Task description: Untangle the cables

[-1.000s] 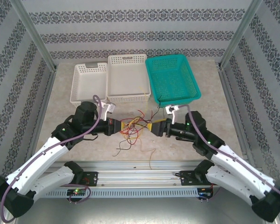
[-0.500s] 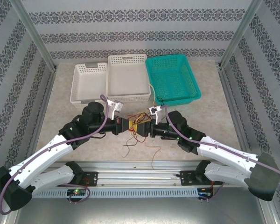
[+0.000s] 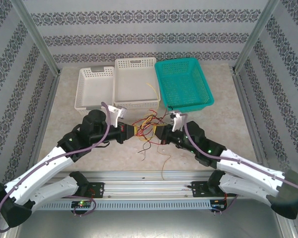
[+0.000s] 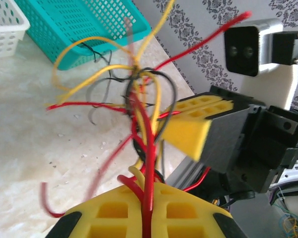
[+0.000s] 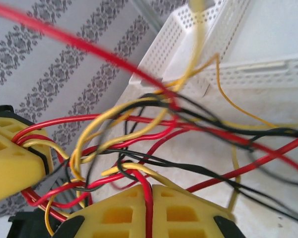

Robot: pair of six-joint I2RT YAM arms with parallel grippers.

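Rail: a metal rail [image 3: 149, 187] runs along the near edge of the table [image 3: 223, 124], with both arm bases bolted to it.
Loose ends: a pale strand and a short dark one trail from the tangle toward the rail.
Left gripper: the left gripper [image 3: 135, 131] points right. Its yellow pads [image 4: 114, 218] are pressed together on a red and a yellow strand that come up out of the seam.
Right gripper: the right gripper [image 3: 159, 134] points left, facing the other and close to it. Its own pads [image 5: 116, 215] are pinched on a red strand.
Cables: the cables [image 3: 147, 127] are red, yellow and dark. They bunch in a knot between the two grippers at mid-table, just near of the baskets.
Stray strands: one yellow strand arcs over the middle white basket [image 3: 120, 83]. A dark one reaches the near rim of the teal basket [image 3: 207, 88].
Far row: a small white basket [image 3: 79, 91] sits on the left, with the middle white basket beside it and the teal basket on the right.
Wall: a patterned wall [image 3: 149, 29] stands behind.
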